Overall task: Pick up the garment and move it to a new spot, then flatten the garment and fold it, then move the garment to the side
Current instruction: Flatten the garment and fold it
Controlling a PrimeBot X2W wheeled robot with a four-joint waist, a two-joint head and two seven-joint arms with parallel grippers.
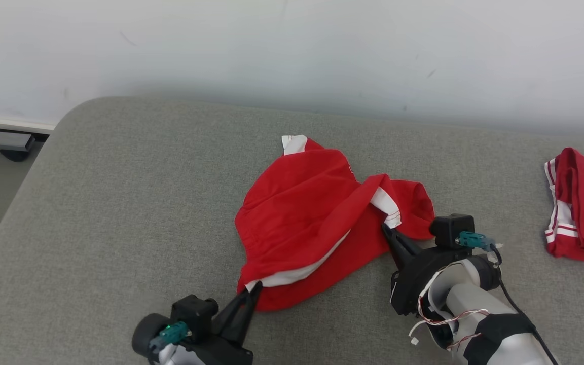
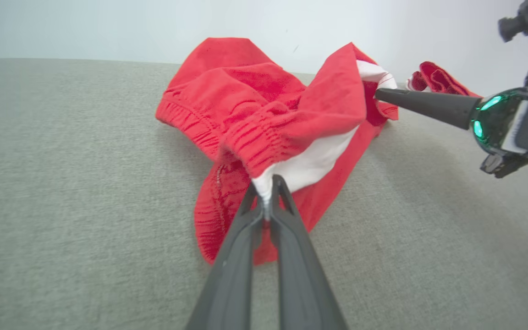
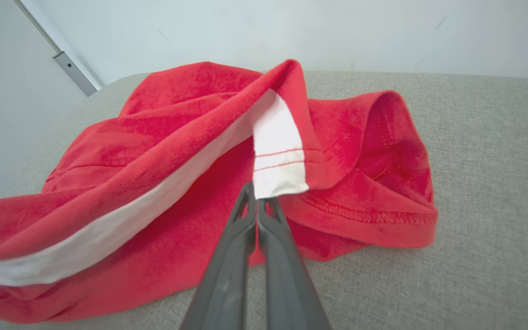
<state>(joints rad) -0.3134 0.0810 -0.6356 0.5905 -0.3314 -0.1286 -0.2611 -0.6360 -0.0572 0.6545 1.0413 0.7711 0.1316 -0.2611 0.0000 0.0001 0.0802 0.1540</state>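
Nearest us, on the grey padded surface [image 1: 119,228], our left gripper [image 1: 255,290] pinched its fingers [image 2: 234,256] shut on the white stripe [image 1: 292,276] at the waistband [image 2: 255,142] of the red shorts [image 1: 297,213]. Slightly farther, to the right, our right gripper [image 1: 386,227] clamped shut on the stripe's white hem corner [image 3: 280,178]. The shorts lay crumpled mid-surface between them. Farther right, well apart, lay a second red garment [image 1: 581,208], near the pale wall [image 1: 292,50].

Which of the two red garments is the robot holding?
The crumpled middle garment, its white trim pinched in both jaws; the other garment lies untouched far right.
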